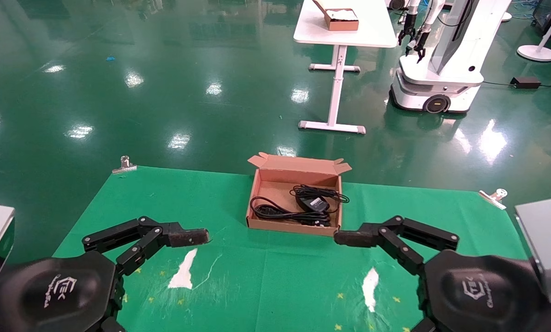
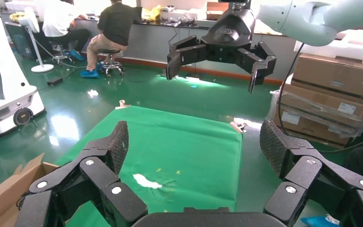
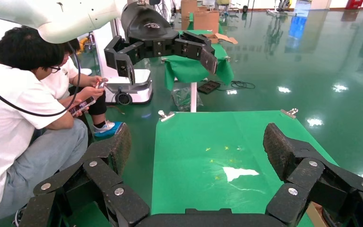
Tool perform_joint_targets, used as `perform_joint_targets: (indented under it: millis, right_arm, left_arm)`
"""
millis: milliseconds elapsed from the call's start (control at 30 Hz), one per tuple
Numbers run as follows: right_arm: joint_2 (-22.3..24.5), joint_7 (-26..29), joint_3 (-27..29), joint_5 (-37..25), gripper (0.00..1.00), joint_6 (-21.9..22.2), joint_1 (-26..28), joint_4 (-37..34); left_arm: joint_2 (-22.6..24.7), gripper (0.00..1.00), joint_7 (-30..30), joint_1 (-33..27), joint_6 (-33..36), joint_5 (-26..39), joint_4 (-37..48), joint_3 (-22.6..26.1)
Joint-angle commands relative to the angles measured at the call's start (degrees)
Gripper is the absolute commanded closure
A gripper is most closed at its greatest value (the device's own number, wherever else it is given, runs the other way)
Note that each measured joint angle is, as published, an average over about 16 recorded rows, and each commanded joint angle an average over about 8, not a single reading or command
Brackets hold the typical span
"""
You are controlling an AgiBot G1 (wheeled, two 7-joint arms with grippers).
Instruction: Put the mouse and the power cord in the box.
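The brown cardboard box (image 1: 257,203) sits open at the far middle of the green cloth, flaps up along its far edge. Inside it lie the mouse (image 1: 313,202), its thin cable looped beside it, and the power cord (image 1: 275,213), coiled along the near wall. In the head view, one finger (image 1: 187,237) of my left gripper points toward the box from its near left. One finger (image 1: 349,238) of my right gripper nearly reaches the box's near right corner. Both grippers hang above the cloth, left gripper (image 2: 194,142) and right gripper (image 3: 198,142), open wide with nothing between the pads.
Two white tears (image 1: 183,272) (image 1: 371,281) mark the cloth between the arms. Metal clips (image 1: 124,165) (image 1: 494,196) hold its far corners. Beyond stand a white table (image 1: 372,32) with a small brown box (image 1: 340,18) and another robot (image 1: 441,69). People sit beside the table (image 3: 23,118).
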Motion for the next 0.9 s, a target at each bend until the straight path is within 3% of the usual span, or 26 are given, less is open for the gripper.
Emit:
perform_joint_targets:
  millis: [33,900]
  right_arm:
    - [0.0,0.0,0.0,0.0,0.00,0.0,0.0,0.0]
    - [0.0,0.0,0.0,0.0,0.00,0.1,0.0,0.0]
  left_arm:
    - [0.1,0.00,0.0,-0.1,-0.1,0.2,0.1,0.1]
    - [0.3,0.00,-0.2,-0.4,-0.6,0.8,0.4,0.7]
